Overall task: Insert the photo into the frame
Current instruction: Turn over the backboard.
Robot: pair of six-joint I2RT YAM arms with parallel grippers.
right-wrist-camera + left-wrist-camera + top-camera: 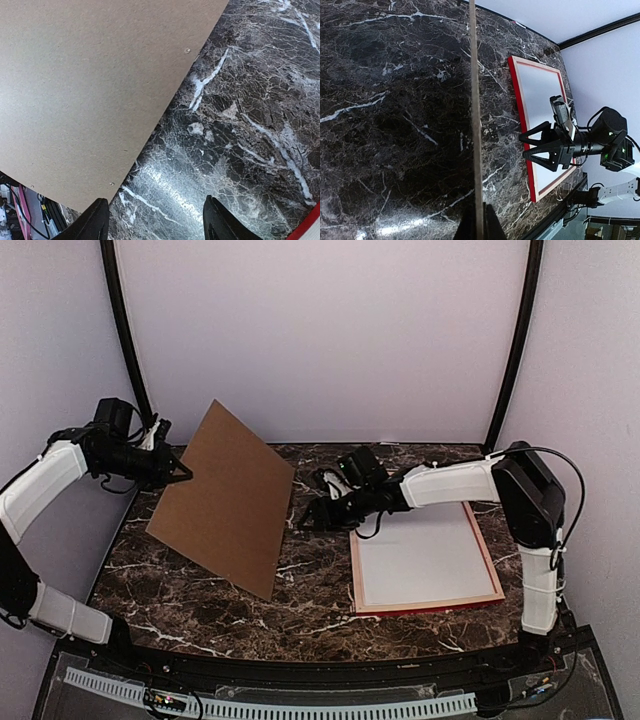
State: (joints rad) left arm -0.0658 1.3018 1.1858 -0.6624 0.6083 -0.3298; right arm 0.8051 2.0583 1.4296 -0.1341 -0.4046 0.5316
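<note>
The frame (428, 606) lies flat on the right of the table, with a red rim and pale wood edges. A plain white sheet (425, 555) fills it. No printed side shows, so I cannot tell whether it is the photo. My left gripper (185, 473) is shut on the edge of a brown backing board (228, 498) and holds it tilted above the table's left half. In the left wrist view the board (475, 125) shows edge-on, pinched at the left gripper (481, 220). My right gripper (305, 518) stands open low over bare marble between board and frame, nothing between its fingers (95, 222).
The dark marble table (320, 600) has black rails at its back corners and pale walls around it. The right arm (450, 482) reaches across the frame's far edge. A red corner of the frame (312, 227) shows at the lower right of the right wrist view.
</note>
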